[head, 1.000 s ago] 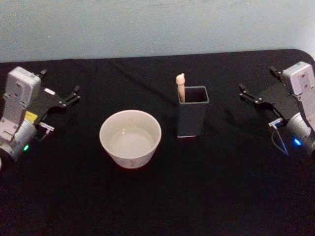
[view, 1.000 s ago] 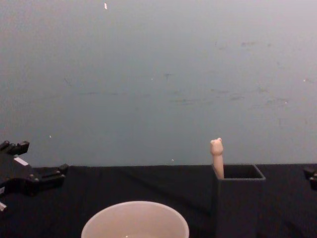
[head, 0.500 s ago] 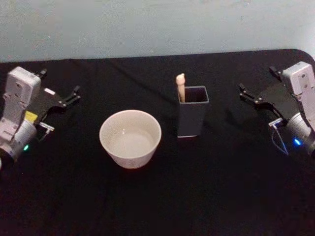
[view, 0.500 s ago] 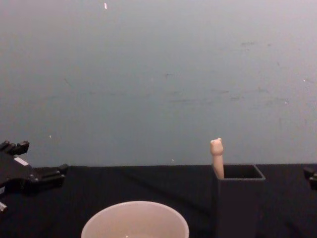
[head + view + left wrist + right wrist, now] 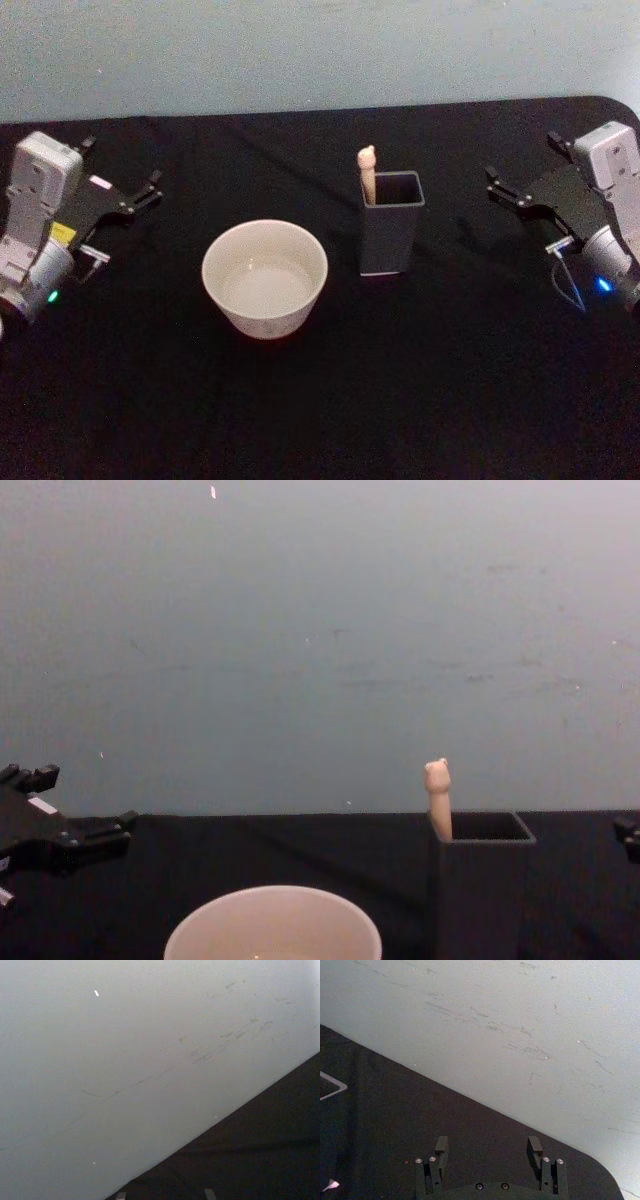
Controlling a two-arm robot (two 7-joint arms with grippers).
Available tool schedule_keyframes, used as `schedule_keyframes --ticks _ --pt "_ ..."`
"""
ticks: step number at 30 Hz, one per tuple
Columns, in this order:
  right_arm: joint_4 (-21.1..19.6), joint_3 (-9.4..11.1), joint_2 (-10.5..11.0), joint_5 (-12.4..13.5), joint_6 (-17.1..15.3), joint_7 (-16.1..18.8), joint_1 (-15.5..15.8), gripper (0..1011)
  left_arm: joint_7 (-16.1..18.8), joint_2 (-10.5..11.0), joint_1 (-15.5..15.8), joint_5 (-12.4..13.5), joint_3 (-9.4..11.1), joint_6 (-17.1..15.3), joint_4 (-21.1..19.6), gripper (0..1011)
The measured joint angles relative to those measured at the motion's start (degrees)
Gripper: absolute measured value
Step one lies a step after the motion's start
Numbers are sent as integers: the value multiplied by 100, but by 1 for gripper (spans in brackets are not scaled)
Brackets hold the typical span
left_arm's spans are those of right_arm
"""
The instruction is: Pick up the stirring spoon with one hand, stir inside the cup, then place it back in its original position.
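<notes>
The stirring spoon (image 5: pixel 367 172) stands in the dark grey square holder (image 5: pixel 390 238), its beige handle and knob (image 5: pixel 437 795) sticking up at the holder's (image 5: pixel 482 880) back left corner; its bowl is hidden inside. The pale cup (image 5: pixel 265 278) sits on the table left of the holder, its rim low in the chest view (image 5: pixel 272 920). My left gripper (image 5: pixel 120 165) hovers open at the table's far left (image 5: pixel 72 805), well clear of the cup. My right gripper (image 5: pixel 525 160) hangs open at the far right, its fingers apart in the right wrist view (image 5: pixel 488 1146).
A black cloth covers the table (image 5: pixel 450 380), which ends at a pale blue-grey wall (image 5: pixel 300 50) behind. There is open cloth between cup and holder and in front of both. The table's back right corner is rounded.
</notes>
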State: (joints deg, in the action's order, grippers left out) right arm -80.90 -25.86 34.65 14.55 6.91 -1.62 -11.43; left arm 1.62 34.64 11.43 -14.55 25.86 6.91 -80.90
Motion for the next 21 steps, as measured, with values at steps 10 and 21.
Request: schedule_keyframes --ticks 10,21 --pt "0 4 -2 0 0 3 0 1000 0 0 0 0 0 0 0 1001" --pt "-324 295 -32 295 -135 330 148 1000 0 0 0 0 0 0 0 1001"
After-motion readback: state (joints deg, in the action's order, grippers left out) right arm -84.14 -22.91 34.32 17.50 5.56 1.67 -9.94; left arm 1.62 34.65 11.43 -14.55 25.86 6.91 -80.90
